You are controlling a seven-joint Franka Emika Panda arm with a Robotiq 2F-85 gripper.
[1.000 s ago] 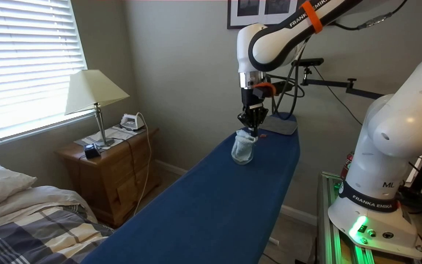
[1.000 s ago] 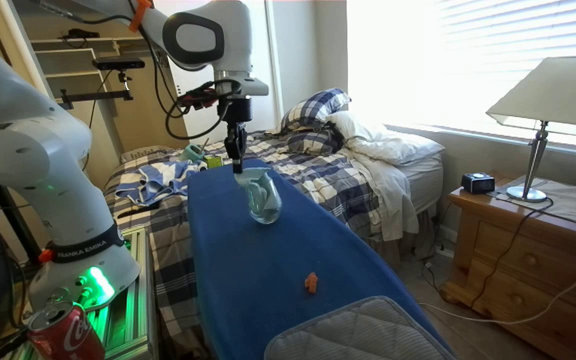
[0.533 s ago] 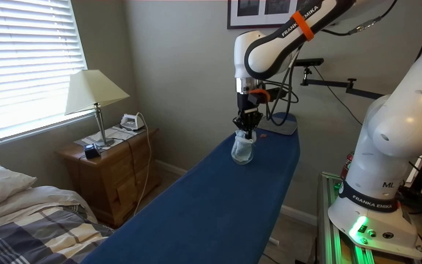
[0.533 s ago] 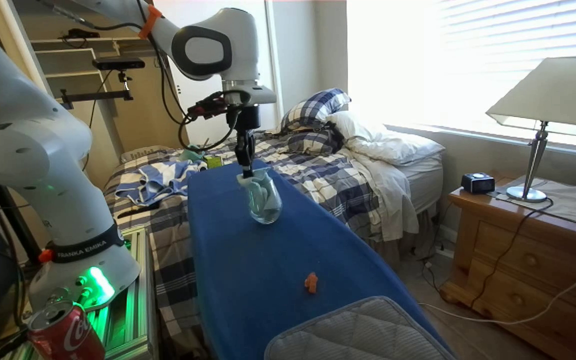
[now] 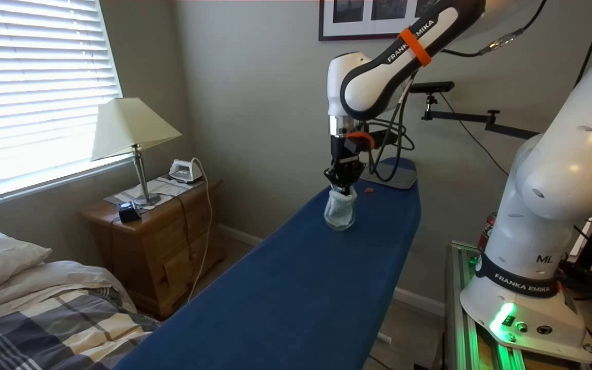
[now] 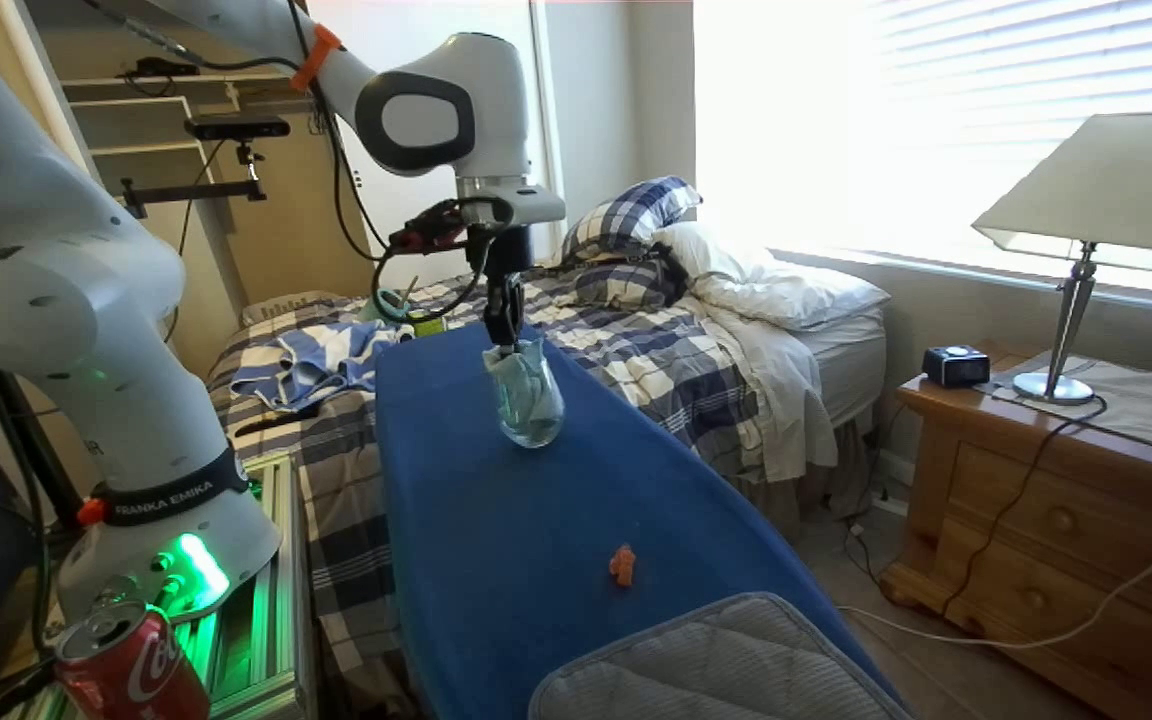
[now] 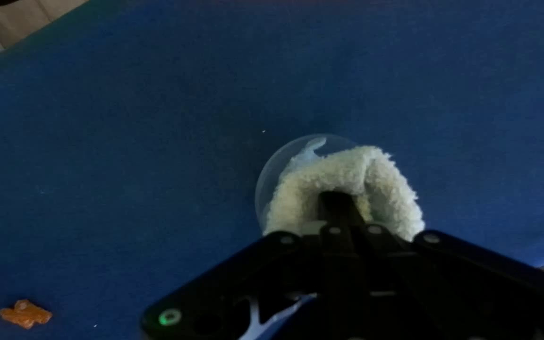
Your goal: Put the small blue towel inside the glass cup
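Observation:
The glass cup (image 5: 338, 225) (image 6: 533, 432) (image 7: 263, 183) stands on the dark blue ironing board. Bunched within it is the pale small blue towel (image 5: 340, 206) (image 6: 528, 388) (image 7: 333, 169), its upper folds at the cup's mouth. From above, my gripper (image 5: 346, 191) (image 6: 504, 348) (image 7: 337, 197) points straight down into the towel's middle. Its fingers are together, and in the wrist view the towel curls around the fingertips rather than lying between them. The very ends of the fingers are hidden in the cloth.
The ironing board (image 5: 285, 288) carries a small orange piece (image 6: 622, 566) (image 7: 25, 313) and a grey quilted pad (image 6: 726, 665). A nightstand (image 5: 147, 246) with a lamp (image 5: 134, 128) and a bed (image 6: 656, 350) stand alongside. A red can (image 6: 131, 660) sits near the robot's base.
My gripper has come down and over from the cup's edge to its mouth, its fingers sinking into the towel. The towel's top folds are pushed lower. The cup stays in place.

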